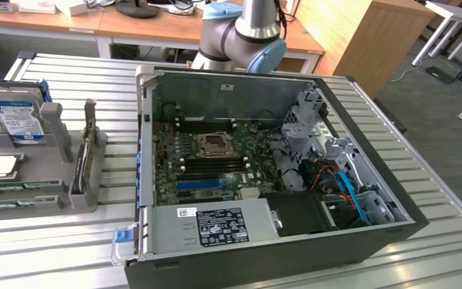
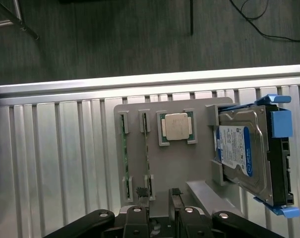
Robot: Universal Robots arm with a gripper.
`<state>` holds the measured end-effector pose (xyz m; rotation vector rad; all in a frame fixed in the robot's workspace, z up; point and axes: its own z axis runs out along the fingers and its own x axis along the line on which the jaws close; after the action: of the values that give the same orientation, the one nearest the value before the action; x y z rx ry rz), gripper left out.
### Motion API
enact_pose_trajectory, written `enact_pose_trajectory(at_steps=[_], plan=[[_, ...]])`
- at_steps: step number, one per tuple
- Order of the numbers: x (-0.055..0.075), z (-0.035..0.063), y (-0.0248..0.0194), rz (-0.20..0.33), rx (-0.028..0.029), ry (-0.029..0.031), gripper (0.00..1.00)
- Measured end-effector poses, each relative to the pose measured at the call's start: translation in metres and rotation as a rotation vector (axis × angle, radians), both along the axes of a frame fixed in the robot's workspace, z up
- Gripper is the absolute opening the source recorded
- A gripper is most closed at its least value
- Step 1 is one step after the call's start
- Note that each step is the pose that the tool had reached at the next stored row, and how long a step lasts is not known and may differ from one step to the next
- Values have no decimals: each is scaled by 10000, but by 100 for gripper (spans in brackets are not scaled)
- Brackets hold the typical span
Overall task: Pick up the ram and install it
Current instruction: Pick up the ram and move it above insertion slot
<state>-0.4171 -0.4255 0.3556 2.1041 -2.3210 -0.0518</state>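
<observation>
Two rams stand on edge in the slots of a grey holder point(image 2: 199, 163): thin green sticks, one point(image 2: 124, 158) beside the other point(image 2: 146, 153). In the exterior view they show as green strips point(image 1: 10, 188) at the holder's near end, on the exterior view's left. My gripper point(image 2: 157, 194) hangs above the holder's edge, open, with nothing between its fingers point(image 2: 140, 192). One fingertip lies just past the end of the second ram. The open computer case point(image 1: 360, 108) holds the motherboard point(image 1: 215, 156), with black memory slots on both sides of the processor socket point(image 1: 215, 144).
On the holder also sit a silver processor point(image 2: 176, 126) and a hard drive point(image 2: 244, 153) in a blue carrier, upright at one end. The case fills the middle of the slatted metal table point(image 1: 70, 241). The arm's base point(image 1: 243, 42) rises behind the case.
</observation>
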Motion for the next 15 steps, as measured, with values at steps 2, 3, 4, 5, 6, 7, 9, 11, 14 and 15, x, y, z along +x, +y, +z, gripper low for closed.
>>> enact_pose_trajectory(at_steps=[2,3,4,5,6,7,9,11,14,15], plan=[[0,-22,0,0,0,0,30],[0,-32,0,0,0,1,30],[0,-42,0,0,0,1,30],[0,-52,0,0,0,1,30],[0,-62,0,0,0,1,30],[0,-72,0,0,0,1,30],[0,-92,0,0,0,1,30],[0,-113,0,0,0,0,30],[0,-142,0,0,0,1,30],[0,-151,0,0,0,1,30]])
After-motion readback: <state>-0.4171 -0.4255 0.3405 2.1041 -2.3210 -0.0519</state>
